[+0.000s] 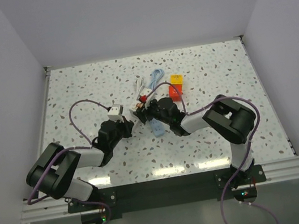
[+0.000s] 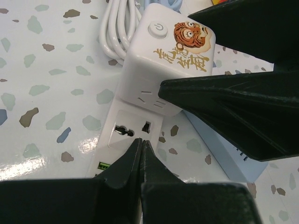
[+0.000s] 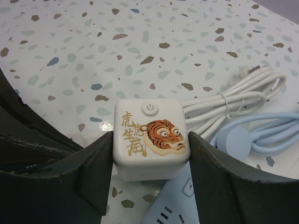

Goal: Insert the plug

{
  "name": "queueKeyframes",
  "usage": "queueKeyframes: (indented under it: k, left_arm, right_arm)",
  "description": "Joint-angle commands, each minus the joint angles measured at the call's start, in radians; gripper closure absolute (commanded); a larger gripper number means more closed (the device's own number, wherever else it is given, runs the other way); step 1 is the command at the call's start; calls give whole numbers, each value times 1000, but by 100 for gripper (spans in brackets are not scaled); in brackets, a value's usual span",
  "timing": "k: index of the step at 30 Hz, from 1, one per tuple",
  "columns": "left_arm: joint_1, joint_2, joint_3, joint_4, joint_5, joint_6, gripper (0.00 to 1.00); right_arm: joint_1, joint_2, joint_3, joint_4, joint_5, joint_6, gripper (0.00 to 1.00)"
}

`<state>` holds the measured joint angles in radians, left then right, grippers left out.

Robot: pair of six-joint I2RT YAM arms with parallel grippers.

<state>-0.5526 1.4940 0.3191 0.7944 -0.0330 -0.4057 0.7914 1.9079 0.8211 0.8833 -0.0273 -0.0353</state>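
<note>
- The right pincer (image 3: 149, 156) clamps the tiger-printed cube plug (image 3: 149, 137) by two opposite sides at the lower centre of its wrist view, probably to steer it into a socket.
- The left pincer (image 2: 141, 145) is closed on nothing, its tips right at the white socket strip (image 2: 133, 127) — seemingly to brace it.
- The cube sits at the strip's upper end; a blue strip (image 3: 173, 205) and a coiled white cable (image 3: 233, 100) crowd close beside.
</note>
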Motion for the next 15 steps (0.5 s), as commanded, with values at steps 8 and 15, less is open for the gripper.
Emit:
queueKeyframes:
  k: [8,15]
  left_arm:
    - [-4,34,-18,-152,-5,2,100]
    - [2,43,-14,-150,2,4,100]
  right_arm:
    - [51,158,-142,-460,86,103,86]
    - [81,184,-137,-483,110,117,87]
